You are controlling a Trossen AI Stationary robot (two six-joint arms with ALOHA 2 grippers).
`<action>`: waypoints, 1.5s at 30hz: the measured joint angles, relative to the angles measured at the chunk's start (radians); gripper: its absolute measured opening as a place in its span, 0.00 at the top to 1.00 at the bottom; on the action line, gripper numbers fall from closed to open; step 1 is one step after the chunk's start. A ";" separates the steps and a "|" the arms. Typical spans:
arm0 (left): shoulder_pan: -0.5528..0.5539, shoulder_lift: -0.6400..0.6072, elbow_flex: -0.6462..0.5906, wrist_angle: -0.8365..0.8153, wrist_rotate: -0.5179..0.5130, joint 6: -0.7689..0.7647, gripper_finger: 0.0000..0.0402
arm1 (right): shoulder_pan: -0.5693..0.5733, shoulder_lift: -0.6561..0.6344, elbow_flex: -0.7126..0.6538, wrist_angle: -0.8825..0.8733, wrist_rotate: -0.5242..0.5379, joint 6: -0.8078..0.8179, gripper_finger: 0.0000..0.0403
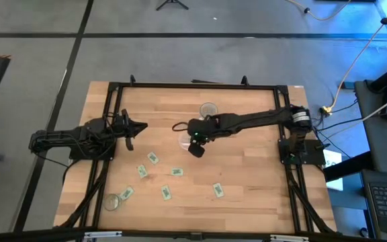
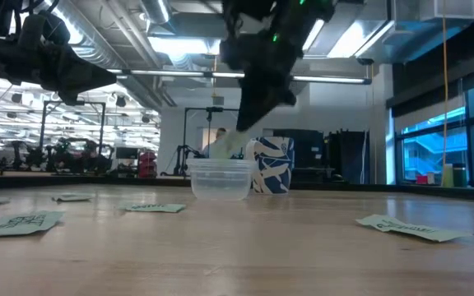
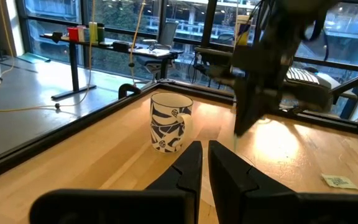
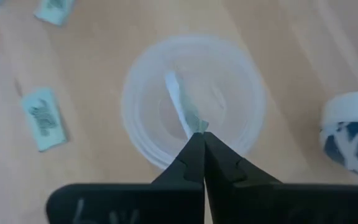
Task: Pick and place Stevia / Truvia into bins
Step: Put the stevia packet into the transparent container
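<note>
While the right gripper (image 4: 199, 138) hung over the clear cup (image 4: 143, 84), its jaws pinched one sachet (image 4: 182, 102) by an end, dangling inside the rim. Paper looked light, limp; edge grip suits. Left gripper (image 3: 204, 163) waited, jaws pressed together. Six sachets (image 1: 152, 158) lay flat on the wooden counter (image 1: 247, 175); patterned cup (image 2: 270, 164) stood behind.

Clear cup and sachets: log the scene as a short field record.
right gripper: shut on a sachet, above the clear cup
held sachet: hangs down into the cup's mouth
left gripper: shut, waiting at the table's left side
loose sachets: six on the table, e.g.
patterned cup: beyond the clear cup
</note>
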 joint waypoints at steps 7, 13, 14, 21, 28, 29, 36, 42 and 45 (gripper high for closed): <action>0.000 0.000 0.000 0.000 0.000 0.000 0.95 | 0.000 0.066 0.000 0.010 0.002 0.000 1.00; 0.000 0.000 0.000 0.000 0.000 0.000 0.95 | 0.000 0.065 0.000 0.029 0.003 -0.019 0.97; 0.000 0.000 0.000 0.000 0.000 0.000 0.95 | 0.000 0.064 0.000 0.031 0.003 -0.025 0.96; 0.000 0.000 0.000 0.000 0.000 0.000 0.95 | 0.000 0.062 0.000 0.033 0.003 -0.022 0.94; 0.000 0.000 0.000 0.000 0.000 0.000 0.95 | 0.000 0.062 0.000 0.034 0.003 -0.021 0.93; 0.000 0.000 0.000 0.000 0.000 0.000 0.95 | 0.000 0.062 0.000 0.035 0.003 -0.020 0.92; 0.000 0.000 0.000 0.000 0.000 0.000 0.95 | 0.009 -0.011 -0.001 -0.015 -0.037 -0.026 0.76; 0.000 0.000 0.000 0.001 0.001 0.000 0.95 | 0.059 -0.160 0.000 -0.112 -0.186 -0.075 0.64; 0.000 0.000 0.000 0.003 0.000 0.000 0.95 | 0.097 -0.223 0.000 -0.171 -0.230 -0.119 0.62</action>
